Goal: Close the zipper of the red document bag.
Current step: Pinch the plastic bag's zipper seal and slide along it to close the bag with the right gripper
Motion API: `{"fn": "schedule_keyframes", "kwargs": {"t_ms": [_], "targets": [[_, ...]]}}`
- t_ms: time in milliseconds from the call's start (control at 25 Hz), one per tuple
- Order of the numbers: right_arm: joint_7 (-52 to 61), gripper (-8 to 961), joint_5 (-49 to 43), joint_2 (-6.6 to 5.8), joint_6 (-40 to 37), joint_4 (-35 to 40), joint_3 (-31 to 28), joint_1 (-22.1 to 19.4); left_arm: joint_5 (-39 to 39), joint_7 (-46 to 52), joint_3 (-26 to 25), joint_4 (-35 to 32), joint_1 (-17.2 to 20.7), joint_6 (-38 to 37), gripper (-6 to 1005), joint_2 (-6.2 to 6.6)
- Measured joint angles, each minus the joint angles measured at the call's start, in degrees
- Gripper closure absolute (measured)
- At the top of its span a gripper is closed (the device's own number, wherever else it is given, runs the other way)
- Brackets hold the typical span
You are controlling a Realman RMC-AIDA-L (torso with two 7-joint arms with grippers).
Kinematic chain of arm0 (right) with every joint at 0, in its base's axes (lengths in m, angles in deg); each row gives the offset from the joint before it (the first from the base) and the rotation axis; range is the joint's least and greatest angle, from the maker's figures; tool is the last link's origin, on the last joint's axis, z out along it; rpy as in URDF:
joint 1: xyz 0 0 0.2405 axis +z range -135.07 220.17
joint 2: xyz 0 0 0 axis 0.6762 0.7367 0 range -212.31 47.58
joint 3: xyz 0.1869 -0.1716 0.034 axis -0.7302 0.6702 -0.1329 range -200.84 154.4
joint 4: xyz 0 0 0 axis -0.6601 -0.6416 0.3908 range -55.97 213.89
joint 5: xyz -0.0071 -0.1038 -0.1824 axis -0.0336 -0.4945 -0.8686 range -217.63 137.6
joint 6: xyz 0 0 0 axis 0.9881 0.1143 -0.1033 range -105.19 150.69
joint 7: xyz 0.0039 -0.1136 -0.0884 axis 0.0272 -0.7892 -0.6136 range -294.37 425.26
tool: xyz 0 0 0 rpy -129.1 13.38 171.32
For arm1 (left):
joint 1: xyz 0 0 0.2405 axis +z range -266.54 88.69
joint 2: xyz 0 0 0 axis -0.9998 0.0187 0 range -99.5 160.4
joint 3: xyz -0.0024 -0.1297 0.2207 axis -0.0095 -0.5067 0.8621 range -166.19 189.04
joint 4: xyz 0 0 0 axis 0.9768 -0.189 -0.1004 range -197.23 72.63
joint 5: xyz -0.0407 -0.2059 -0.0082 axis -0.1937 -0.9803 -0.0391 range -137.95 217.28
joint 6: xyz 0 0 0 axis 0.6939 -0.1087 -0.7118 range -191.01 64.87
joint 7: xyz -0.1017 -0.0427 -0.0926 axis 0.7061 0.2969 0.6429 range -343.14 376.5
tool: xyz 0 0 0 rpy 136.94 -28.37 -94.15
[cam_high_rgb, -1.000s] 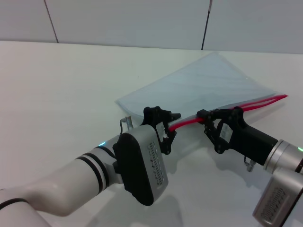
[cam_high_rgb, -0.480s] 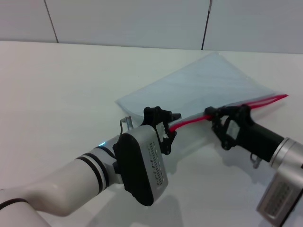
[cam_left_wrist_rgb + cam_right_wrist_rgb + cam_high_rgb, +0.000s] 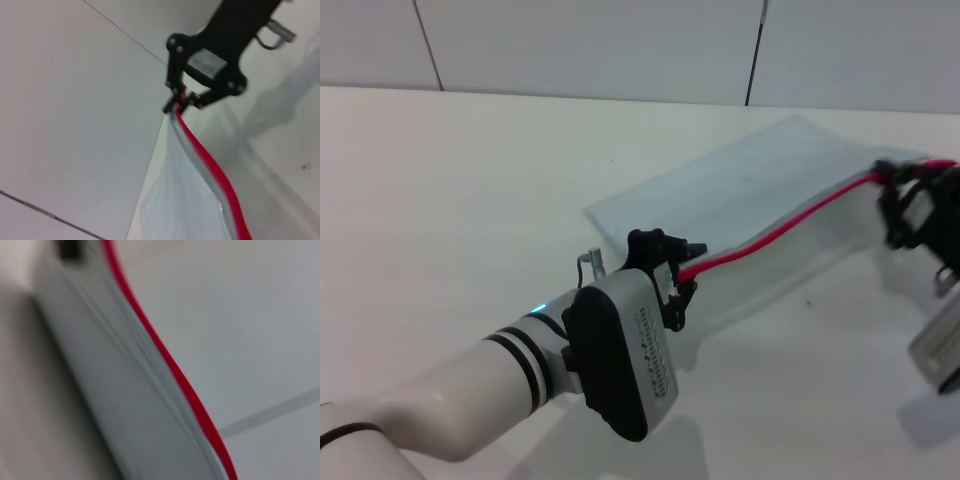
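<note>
The red document bag (image 3: 750, 180) slants up from the white table, translucent pale blue-grey, with the zipper (image 3: 780, 232) as a single red line along its near edge. My left gripper (image 3: 685, 265) is shut on the zipper's near end. At the far right, my right gripper (image 3: 902, 182) is shut on the zipper at its other end. The left wrist view shows the zipper (image 3: 215, 170) rising to the right gripper (image 3: 181, 101), which pinches it. The right wrist view shows the bag (image 3: 100, 370) and its zipper (image 3: 165, 360) up close.
The white table (image 3: 470, 180) spreads to the left and front of the bag. A pale panelled wall (image 3: 590, 45) stands behind the table's far edge. My left forearm (image 3: 520, 370) crosses the lower left of the head view.
My right gripper has slid rightward along the zipper from near its middle to its far end. The split red lines now read as one line. The left gripper stayed put.
</note>
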Motion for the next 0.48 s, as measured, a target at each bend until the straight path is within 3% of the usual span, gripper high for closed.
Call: {"fn": "schedule_keyframes", "kwargs": {"t_ms": [200, 480], "targets": [[-6.21, 808, 4.73, 0.06, 2.70, 0.03, -8.18, 0.16, -0.09, -0.03, 0.31, 0.02, -0.10, -0.01, 882, 0.05], [-10.30, 780, 9.54, 0.09, 2.81, -2.68, -9.14, 0.21, -0.20, -0.07, 0.36, 1.37, -0.11, 0.00, 860, -0.18]]}}
